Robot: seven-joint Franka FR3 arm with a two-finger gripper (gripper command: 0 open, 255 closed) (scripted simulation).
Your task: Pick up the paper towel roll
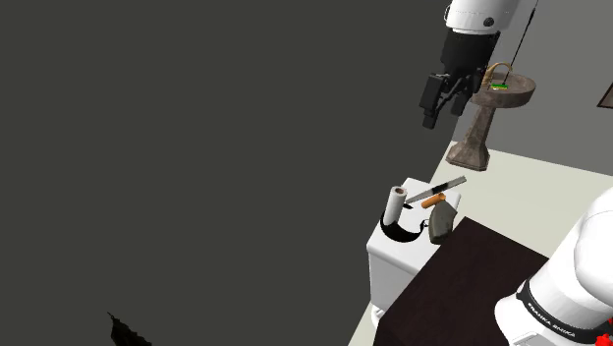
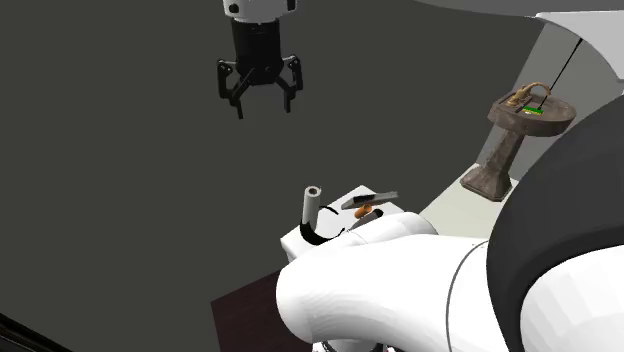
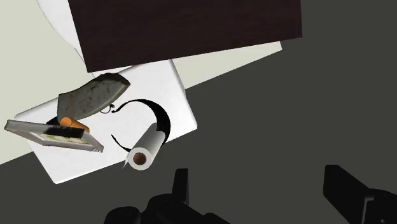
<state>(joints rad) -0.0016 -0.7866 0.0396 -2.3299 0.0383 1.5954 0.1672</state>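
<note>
Gripper: we see the black gripper [image 2: 264, 108] hanging high above the white cabinet [image 1: 398, 263], its two fingers spread wide with nothing between them.
Paper towel roll: the paper towel roll [image 1: 395, 204] is white and stands upright on the cabinet top, close to the edge that faces the dark grey wall, well below the gripper.
Black band: a thin black curved band [image 3: 157, 113] lies on the cabinet top, curling past the foot of the roll.
Grey lump: a mottled grey lump [image 3: 92, 95] rests on the cabinet top, on the side nearest the stand.
Flat tool: a long flat grey tool [image 3: 54, 134] lies over the cabinet's far edge from the roll, and we see an orange piece [image 3: 73, 123] just beside it.
Stand: the dark brown stand top [image 3: 184, 28] sits just beside the cabinet.
Basin: a brown pedestal basin [image 1: 486, 118] stands well apart from the cabinet, on the pale floor.
</note>
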